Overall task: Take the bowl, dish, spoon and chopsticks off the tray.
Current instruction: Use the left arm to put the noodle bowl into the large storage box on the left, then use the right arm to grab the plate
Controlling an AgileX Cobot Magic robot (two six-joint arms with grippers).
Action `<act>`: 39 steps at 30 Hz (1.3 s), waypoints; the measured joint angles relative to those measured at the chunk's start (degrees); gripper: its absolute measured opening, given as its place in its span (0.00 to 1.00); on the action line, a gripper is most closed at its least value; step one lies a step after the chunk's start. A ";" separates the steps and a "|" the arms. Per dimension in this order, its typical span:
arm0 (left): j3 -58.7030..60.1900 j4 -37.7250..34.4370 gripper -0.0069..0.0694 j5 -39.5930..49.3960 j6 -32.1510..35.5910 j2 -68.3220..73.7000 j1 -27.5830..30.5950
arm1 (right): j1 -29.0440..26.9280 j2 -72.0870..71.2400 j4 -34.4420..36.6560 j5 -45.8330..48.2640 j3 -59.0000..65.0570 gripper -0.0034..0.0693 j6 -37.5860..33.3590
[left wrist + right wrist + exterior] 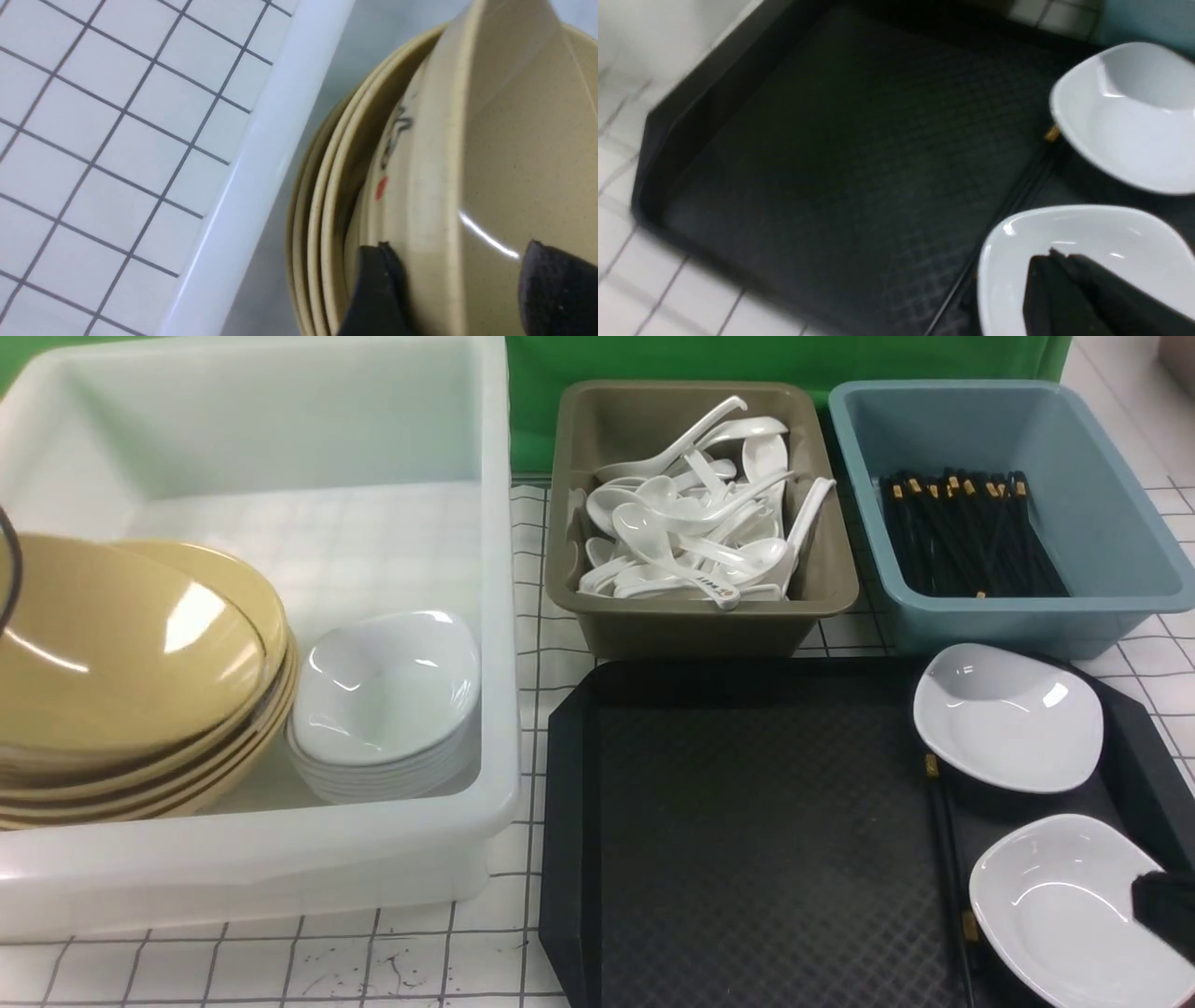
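White rounded-square dish (1046, 896) on the black textured tray (747, 849) lies under the right claw (1057, 270), seemingly closed, empty. Left claw (462, 289) is open around the rim of the glossy mustard-yellow bowl (112, 644) tilted over stacked bowls (187, 784); released askew, it could slide.

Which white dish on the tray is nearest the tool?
The near dish: the right tool is over its rim; the far dish sits nearer the blue bin.

The tub (499, 616), holding the bowl (121, 644), sat at nine o'clock from the tray (747, 859); the spoon bin (691, 627) stood at twelve, the chopstick bin (1008, 618) at one; on the tray, a far dish (1008, 717) and a near dish (1055, 905) lay toward three, the chopsticks (945, 859) at their nine.
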 joint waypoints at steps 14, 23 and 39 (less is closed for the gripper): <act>-5.35 -3.03 0.60 1.79 0.15 -12.21 -10.18 | 0.00 32.70 -26.24 15.68 -19.39 0.72 18.79; -3.20 10.70 0.28 2.75 0.42 -16.94 -45.69 | 0.00 52.39 -33.78 13.08 -23.04 0.73 24.13; 17.82 50.88 0.25 8.99 -32.05 -52.80 -54.95 | 0.00 60.58 -25.79 13.09 -24.88 0.69 21.58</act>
